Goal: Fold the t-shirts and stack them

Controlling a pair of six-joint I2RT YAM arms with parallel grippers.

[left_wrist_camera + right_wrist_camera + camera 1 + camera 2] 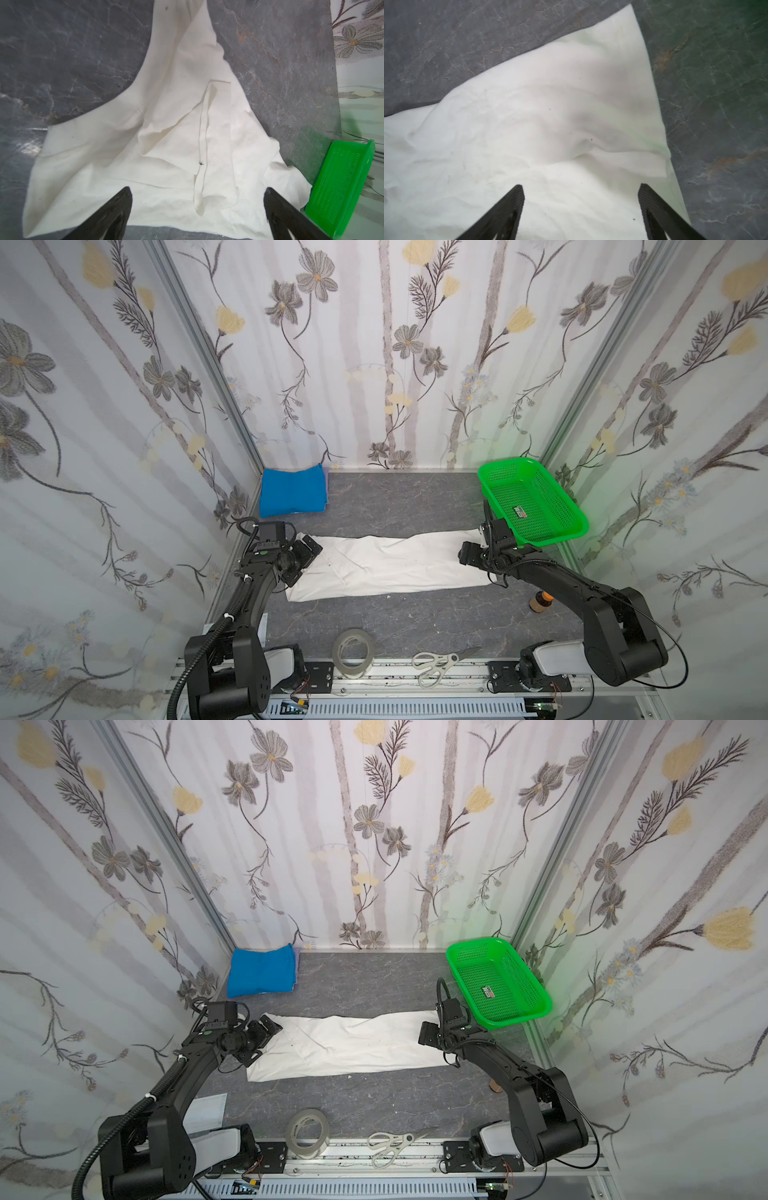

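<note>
White cotton t-shirt [386,564], folded into one long band, lies flat across the middle of your dark grey stone-patterned worktop [395,502], and no print shows on the upper face. Its long axis runs side to side in both top views, so each short end sits at one arm.

Your left end effector [197,191] hangs over the left end with its jaws spread wide and nothing between them; the wrist view shows only cloth below, with a loose sleeve flap and some creases. Your right end effector [581,187] is the same at the right end, jaws apart, empty, with bare shirt under it. Neither grips anything.

Look at the far left corner: the bright blue folded t-shirt [293,492] waits there, well apart from the white band, and your left arm is plainly the nearer one. The green plastic mesh basket [536,502] sits tilted at the far right, just behind your right wrist.

My read is that the band now wants halving along its length, one short end carried over onto the other. The right end has the longer trip and would finish on the blue side.
</note>
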